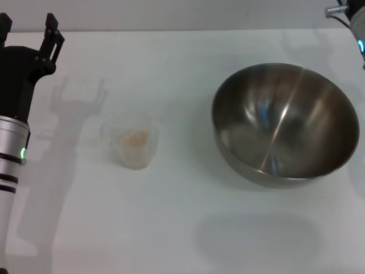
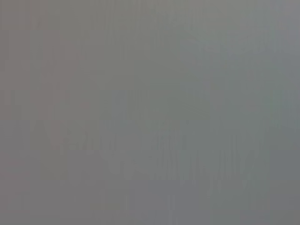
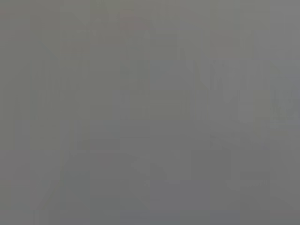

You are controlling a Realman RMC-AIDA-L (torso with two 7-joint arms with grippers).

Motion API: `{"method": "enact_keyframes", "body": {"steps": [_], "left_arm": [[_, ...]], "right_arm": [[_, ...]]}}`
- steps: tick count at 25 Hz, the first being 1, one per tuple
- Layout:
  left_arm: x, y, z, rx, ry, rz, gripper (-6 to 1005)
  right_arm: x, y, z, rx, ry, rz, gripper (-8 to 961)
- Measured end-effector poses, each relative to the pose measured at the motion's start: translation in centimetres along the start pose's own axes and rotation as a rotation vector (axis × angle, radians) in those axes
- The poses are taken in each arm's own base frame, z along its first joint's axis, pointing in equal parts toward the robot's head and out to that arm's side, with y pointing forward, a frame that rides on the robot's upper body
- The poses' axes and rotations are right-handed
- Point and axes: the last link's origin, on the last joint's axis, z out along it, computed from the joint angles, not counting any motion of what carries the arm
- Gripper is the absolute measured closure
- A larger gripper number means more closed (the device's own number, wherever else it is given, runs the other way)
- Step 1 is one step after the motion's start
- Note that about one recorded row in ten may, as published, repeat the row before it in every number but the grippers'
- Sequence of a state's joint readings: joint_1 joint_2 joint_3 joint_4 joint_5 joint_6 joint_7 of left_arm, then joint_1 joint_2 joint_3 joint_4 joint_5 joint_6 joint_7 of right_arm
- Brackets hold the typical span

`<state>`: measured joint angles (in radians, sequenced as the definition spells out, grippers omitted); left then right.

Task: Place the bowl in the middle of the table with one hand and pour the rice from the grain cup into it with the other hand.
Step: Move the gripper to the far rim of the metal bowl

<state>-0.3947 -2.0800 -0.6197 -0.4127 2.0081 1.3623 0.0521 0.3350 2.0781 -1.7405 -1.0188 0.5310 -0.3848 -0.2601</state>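
From my console, the large shiny stainless-steel mixing bowl (image 1: pixel 285 123) sat empty on the right side of the plain white table (image 1: pixel 182 228), not yet at its middle. The small clear plastic grain cup (image 1: pixel 132 142) stood upright left of centre, well apart from the bowl, with beige rice (image 1: pixel 136 138) in its bottom. The left gripper (image 1: pixel 27 28) hovered at the far left, its fingers spread and holding nothing. Of the right gripper (image 1: pixel 349 14) only a bit showed at the far right corner; I could not tell its state. Both wrist views gave me nothing. I judged the light cup might tip if nudged, and the smooth bowl rim might slip from a pinch.
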Motion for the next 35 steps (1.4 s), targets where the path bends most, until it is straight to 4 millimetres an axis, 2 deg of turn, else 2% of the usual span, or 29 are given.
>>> {"method": "enact_keyframes", "body": {"steps": [2,3,6,8,9,14,19,24,28,35], "left_arm": [[0.0,-0.1,0.0,0.001,-0.001,0.002,178],[0.0,-0.1,0.0,0.001,-0.002,0.003,178],[-0.1,-0.2,-0.1,0.002,-0.003,0.006,179],[0.0,-0.2,-0.1,0.003,-0.002,0.006,179],[0.0,-0.2,-0.1,0.003,-0.001,0.007,179],[0.2,-0.5,-0.4,0.01,0.019,0.009,180],[0.5,-0.9,-0.8,0.024,0.037,0.008,181],[0.6,-1.1,-0.9,0.027,0.047,0.012,182],[0.7,-1.2,-0.9,0.028,0.053,0.015,183],[0.8,-1.3,-0.8,0.027,0.059,0.022,185]], "right_arm": [[-0.8,0.1,0.4,-0.025,0.075,0.025,200],[-1.4,0.4,0.5,-0.065,0.177,0.046,200],[-2.2,0.7,0.4,-0.107,0.263,0.058,200],[-4.0,0.8,-0.2,-0.159,0.369,0.06,200],[-4.0,0.8,-0.2,-0.159,0.369,0.06,200],[-7.4,-0.3,-1.7,-0.223,0.568,0.051,201],[-9.2,-2.0,-2.6,-0.239,0.741,0.053,201],[-8.9,-3.6,-2.9,-0.234,0.88,0.008,201],[-7.2,-3.8,-3.0,-0.282,1.015,-0.045,200],[-4.9,-4.1,-3.2,-0.281,1.13,-0.104,200]]}}
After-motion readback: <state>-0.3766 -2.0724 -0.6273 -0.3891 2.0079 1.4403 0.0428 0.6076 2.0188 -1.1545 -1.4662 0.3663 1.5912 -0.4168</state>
